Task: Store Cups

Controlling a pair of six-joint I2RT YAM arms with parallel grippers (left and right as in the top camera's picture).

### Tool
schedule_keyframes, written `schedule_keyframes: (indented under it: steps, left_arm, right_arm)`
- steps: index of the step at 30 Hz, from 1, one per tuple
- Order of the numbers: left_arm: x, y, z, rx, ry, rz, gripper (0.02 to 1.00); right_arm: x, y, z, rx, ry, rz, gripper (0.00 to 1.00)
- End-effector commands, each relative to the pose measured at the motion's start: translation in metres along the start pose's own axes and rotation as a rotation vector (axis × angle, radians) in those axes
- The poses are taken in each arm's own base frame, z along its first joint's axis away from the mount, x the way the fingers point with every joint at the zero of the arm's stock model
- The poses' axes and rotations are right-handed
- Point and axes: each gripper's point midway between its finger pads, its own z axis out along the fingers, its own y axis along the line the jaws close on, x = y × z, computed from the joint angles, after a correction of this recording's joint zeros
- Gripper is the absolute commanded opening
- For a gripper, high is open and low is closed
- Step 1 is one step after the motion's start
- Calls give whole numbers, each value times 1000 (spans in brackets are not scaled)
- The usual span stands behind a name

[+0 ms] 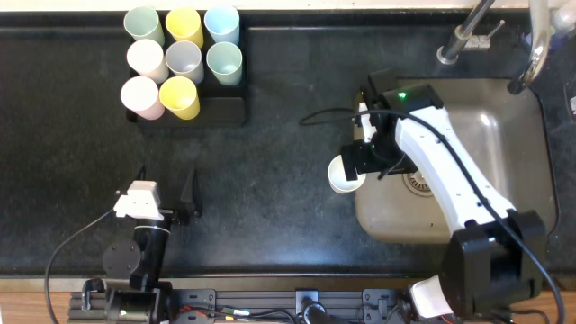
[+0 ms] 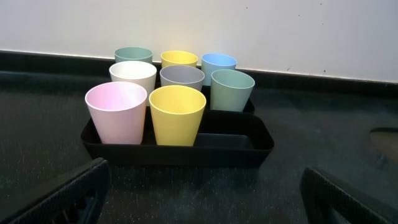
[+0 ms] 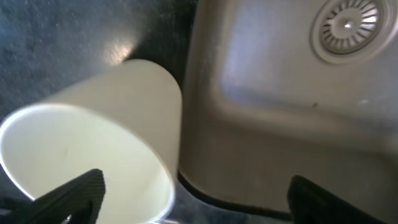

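A black tray point(image 1: 229, 110) at the back left of the dark counter holds several pastel cups point(image 1: 179, 96); its front right slot is free. In the left wrist view the tray point(image 2: 236, 146) and cups point(image 2: 177, 114) stand straight ahead, well beyond my open left gripper point(image 2: 205, 202). That gripper point(image 1: 166, 191) hovers low near the front left, holding nothing. A cream cup point(image 1: 342, 175) stands on the counter at the sink's left edge. My right gripper point(image 1: 354, 165) is over it, open wide. In the right wrist view, one finger point(image 3: 71, 193) sits at the cream cup's point(image 3: 106, 118) mouth and the other finger point(image 3: 339, 199) is over the sink.
The steel sink point(image 1: 504, 135) with its drain point(image 3: 348, 22) lies at the right, and a faucet point(image 1: 468, 31) stands behind it. A back wall runs behind the tray. Open counter stretches between the tray and the sink.
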Motion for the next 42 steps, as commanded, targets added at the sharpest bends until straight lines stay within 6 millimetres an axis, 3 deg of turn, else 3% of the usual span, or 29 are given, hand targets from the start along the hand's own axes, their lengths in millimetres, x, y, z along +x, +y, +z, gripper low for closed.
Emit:
schedule_keyframes:
  steps: [1, 6, 13, 16, 20, 22, 29, 32, 34, 36, 38, 42]
  left_arm:
    - [0, -3, 0, 17, -3, 19, 1000]
    - [0, -3, 0, 17, -3, 19, 1000]
    - [0, -3, 0, 17, -3, 19, 1000]
    - [0, -3, 0, 17, -3, 19, 1000]
    - [0, -3, 0, 17, -3, 19, 1000]
    - [0, -3, 0, 17, -3, 19, 1000]
    - [0, -3, 0, 17, -3, 19, 1000]
    - [0, -3, 0, 17, -3, 19, 1000]
    - [0, -3, 0, 17, -3, 19, 1000]
    - [0, -3, 0, 17, -3, 19, 1000]
    - [0, -3, 0, 17, -3, 19, 1000]
    - [0, -3, 0, 17, -3, 19, 1000]
  right_arm:
    - [-12, 6, -1, -22, -21, 17, 864]
    - [-15, 8, 9, -19, -3, 23, 785]
    - [-19, 12, 11, -21, -13, 17, 297]
    - [-19, 14, 10, -21, -16, 10, 42]
    - [-26, 26, -7, -44, -107, -24, 45]
    - [-31, 38, -31, -92, -196, -47, 42]
    - [-50, 67, -146, -229, -516, -31, 45]
    - [-69, 96, -197, -280, -629, -60, 45]
    - [-81, 118, -217, -302, -660, -95, 42]
    - [-93, 140, -225, -314, -651, -124, 45]
    - [-108, 164, -221, -316, -613, -154, 45]
    - [-135, 193, -190, -282, -559, -188, 42]
